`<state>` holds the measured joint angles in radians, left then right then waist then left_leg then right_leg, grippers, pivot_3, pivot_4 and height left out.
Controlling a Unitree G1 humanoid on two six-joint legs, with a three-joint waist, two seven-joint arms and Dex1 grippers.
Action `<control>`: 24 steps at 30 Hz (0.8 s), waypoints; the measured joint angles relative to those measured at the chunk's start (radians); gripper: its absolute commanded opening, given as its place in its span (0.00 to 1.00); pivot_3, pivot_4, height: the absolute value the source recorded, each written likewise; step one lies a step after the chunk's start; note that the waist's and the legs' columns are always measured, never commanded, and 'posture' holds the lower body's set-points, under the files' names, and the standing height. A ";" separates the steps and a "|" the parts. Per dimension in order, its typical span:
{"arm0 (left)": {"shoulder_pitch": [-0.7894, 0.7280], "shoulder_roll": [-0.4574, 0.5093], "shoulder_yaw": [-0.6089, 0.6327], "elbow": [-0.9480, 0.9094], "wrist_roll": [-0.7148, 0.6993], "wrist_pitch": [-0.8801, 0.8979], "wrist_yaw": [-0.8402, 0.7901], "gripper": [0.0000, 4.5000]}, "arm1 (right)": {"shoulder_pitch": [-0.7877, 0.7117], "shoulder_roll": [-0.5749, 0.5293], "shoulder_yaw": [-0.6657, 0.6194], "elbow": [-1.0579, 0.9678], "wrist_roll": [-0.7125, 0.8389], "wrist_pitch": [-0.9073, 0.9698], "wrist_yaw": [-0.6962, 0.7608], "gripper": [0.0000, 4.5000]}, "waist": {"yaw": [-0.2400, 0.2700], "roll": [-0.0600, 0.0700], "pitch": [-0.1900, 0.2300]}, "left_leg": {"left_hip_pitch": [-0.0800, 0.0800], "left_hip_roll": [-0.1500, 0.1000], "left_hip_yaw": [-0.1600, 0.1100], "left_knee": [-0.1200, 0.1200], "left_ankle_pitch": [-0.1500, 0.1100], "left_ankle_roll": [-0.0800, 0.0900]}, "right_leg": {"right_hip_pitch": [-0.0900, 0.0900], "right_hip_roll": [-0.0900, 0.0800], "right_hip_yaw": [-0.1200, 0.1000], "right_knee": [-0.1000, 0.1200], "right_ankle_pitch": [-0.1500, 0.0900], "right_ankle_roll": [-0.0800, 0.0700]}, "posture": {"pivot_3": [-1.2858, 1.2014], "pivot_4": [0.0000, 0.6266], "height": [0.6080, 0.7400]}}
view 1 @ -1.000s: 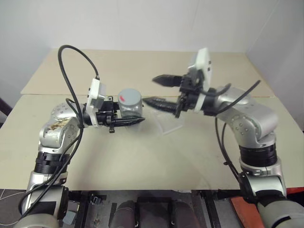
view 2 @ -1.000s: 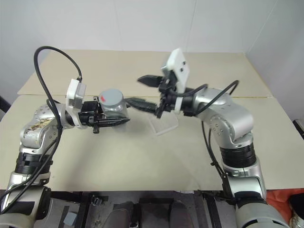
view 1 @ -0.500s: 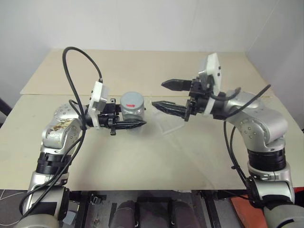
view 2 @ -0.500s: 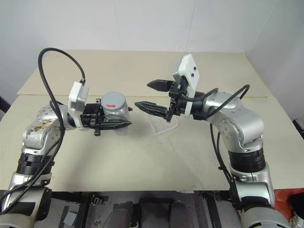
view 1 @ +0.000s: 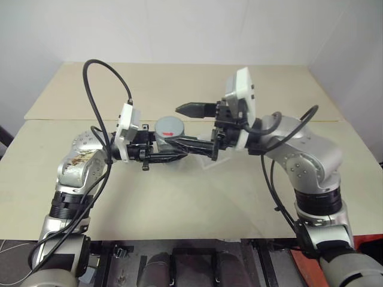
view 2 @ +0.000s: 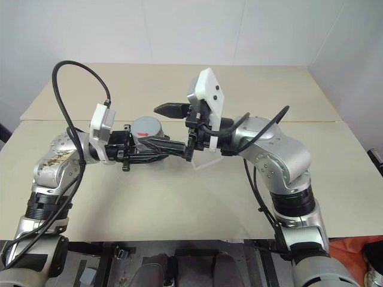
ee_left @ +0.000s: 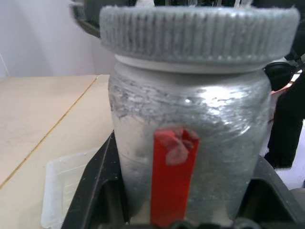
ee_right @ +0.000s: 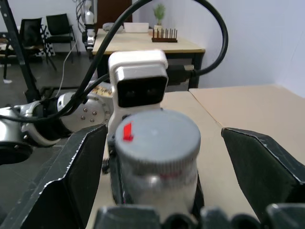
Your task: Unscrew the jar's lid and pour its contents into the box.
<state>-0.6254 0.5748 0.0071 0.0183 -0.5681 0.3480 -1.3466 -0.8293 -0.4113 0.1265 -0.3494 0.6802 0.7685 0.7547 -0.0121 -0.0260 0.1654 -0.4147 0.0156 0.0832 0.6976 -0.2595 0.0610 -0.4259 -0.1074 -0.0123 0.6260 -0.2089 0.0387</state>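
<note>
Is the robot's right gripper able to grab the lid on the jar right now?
Probably yes. The right gripper is open, one finger on each side of the lid, nothing between them. The left gripper holds the jar lower down, leaving the lid free.

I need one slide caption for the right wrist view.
Open right hand straddling the lid of the jar.

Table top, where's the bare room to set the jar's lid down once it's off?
Bare patches: the near strip of the table between the two arms, and the far half behind the seam. Crowded: the middle, where the left end effector holds the jar, the right end effector straddles its lid, and the box lies.
</note>
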 measured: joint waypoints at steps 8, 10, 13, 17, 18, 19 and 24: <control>0.000 -0.001 -0.002 -0.001 0.003 0.000 0.003 0.44 | -0.021 0.033 0.023 0.033 -0.030 0.004 -0.010 0.99 | -0.001 0.000 0.000 | 0.000 0.000 0.000 0.000 0.000 0.000 | 0.000 0.000 0.000 0.000 0.000 0.000 | 0.52 0.24 1.00; 0.000 -0.001 -0.002 -0.001 0.003 0.000 0.003 0.44 | -0.022 0.034 0.023 0.036 -0.030 0.007 -0.006 0.95 | -0.001 0.000 0.000 | 0.000 0.000 0.000 0.000 0.000 0.000 | 0.000 0.000 0.000 0.000 0.000 0.000 | 0.52 0.24 1.00; 0.001 0.000 -0.002 -0.001 0.003 0.000 0.004 0.44 | -0.023 0.034 0.024 0.036 -0.029 0.013 0.005 0.79 | 0.000 0.000 0.000 | 0.000 0.000 0.000 0.000 0.000 0.000 | 0.000 0.000 0.000 0.000 0.000 0.000 | 0.52 0.24 1.00; 0.004 0.002 -0.002 -0.001 0.009 0.000 0.006 0.44 | -0.023 0.034 0.027 0.036 -0.027 0.026 0.013 0.61 | -0.001 0.000 0.000 | 0.000 0.000 0.000 0.000 0.000 0.000 | 0.000 0.000 0.000 0.000 0.000 0.000 | 0.52 0.24 1.00; 0.004 0.002 -0.002 -0.001 0.011 0.000 0.005 0.44 | -0.023 0.034 0.027 0.036 -0.027 0.029 0.015 0.61 | 0.000 0.000 0.000 | 0.000 0.000 0.000 0.000 0.000 0.000 | 0.000 0.000 0.000 0.000 0.000 0.000 | 0.52 0.24 1.00; 0.005 0.002 -0.002 -0.001 0.014 0.000 0.005 0.44 | -0.023 0.034 0.027 0.036 -0.027 0.030 0.017 0.61 | 0.000 0.000 0.000 | 0.000 0.000 0.000 0.000 0.000 0.000 | 0.000 0.000 0.000 0.000 0.000 0.000 | 0.52 0.24 1.00; 0.006 0.002 -0.002 -0.001 0.015 0.000 0.006 0.44 | -0.030 0.042 0.018 0.044 -0.011 0.050 0.014 0.61 | -0.001 0.000 0.000 | 0.000 0.000 0.000 0.000 0.000 0.000 | 0.000 0.000 0.000 0.000 0.000 0.000 | 0.52 0.24 1.00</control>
<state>-0.6198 0.5772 0.0049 0.0174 -0.5530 0.3478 -1.3408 -0.8596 -0.3695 0.1448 -0.3050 0.6689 0.8190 0.7683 -0.0128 -0.0260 0.1653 -0.4147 0.0157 0.0832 0.6975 -0.2595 0.0611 -0.4259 -0.1074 -0.0123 0.6260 -0.2088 0.0387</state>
